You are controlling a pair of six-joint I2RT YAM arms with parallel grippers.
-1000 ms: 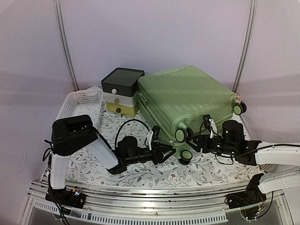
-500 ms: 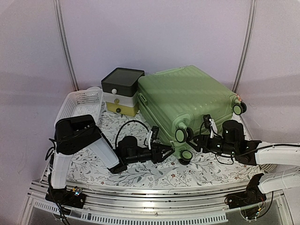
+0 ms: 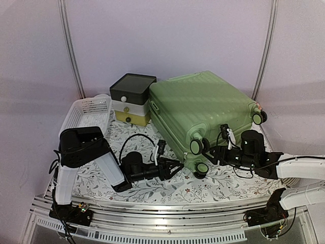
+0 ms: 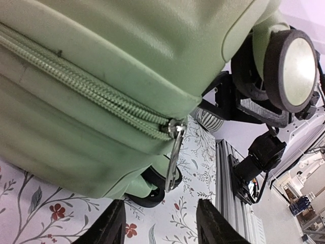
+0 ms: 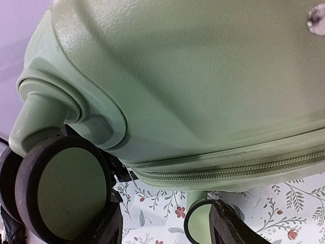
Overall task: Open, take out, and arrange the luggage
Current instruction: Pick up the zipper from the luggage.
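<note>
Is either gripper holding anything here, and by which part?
Nothing: left gripper open short of the luggage zipper pull; right gripper open too.

Soft, even overhead light, moderately bright. Lilac walls point(image 3: 167, 35) slightly washed out. Weak shadow under luggage point(image 3: 203, 107). Wrist views close-up, near caster wheel point(image 5: 63, 195) soft-focused, dim underneath.

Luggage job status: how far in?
Done: nothing yet. The light-green ribbed hard-shell suitcase lies shut, its zipper closed where visible. In hand: the left arm faces the metal pull, jaws open and empty; the right arm sits by the black caster wheels, jaws open. Left: unzip, open, unpack, arrange.
</note>
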